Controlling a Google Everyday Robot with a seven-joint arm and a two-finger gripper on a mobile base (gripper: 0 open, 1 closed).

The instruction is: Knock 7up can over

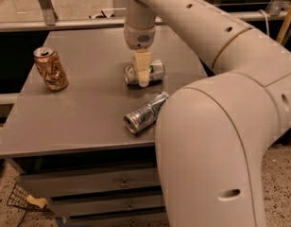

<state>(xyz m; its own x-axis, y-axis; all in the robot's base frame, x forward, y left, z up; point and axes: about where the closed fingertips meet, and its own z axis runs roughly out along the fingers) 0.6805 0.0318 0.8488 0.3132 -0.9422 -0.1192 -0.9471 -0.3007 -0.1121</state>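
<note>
No legible text anywhere

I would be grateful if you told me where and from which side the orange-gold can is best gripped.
Grip the orange-gold can around the middle of its round body, coming in level from its right, the side facing the pincer. It stands upright, so its wall is probably free all round. The pincer sits against the 7up can, which lies on its side.

The 7up can (157,70) lies on its side in the middle of the table (84,122), with the gripper (143,81) down in front of it. A silver can (146,111) lies near the front edge, and an orange can (50,69) stands at the left.
</note>
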